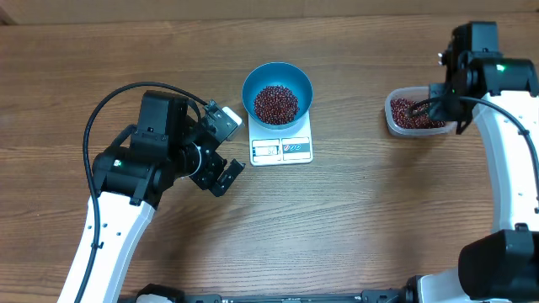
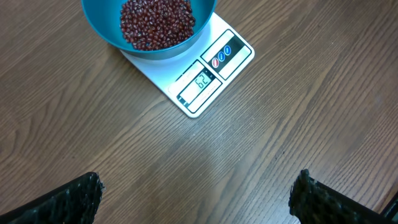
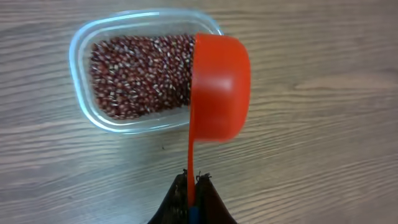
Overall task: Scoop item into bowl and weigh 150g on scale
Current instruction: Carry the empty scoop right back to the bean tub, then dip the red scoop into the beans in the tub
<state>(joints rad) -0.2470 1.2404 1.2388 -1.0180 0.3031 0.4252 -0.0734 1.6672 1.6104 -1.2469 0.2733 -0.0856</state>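
The blue bowl stands on the white scale at the table's middle, with dark red beans heaped inside. My left gripper hovers open just left of the scale, nothing between its fingers. In the left wrist view the bowl, its beans and the scale lie ahead of the open left gripper. My right gripper is shut on the thin handle of a red scoop. The scoop's cup, outer side toward the camera, sits over the right end of the clear tub of beans.
The clear tub sits at the right of the table under my right gripper. Bare wooden tabletop spans between tub and scale. The left arm's black cable loops over the table at the left.
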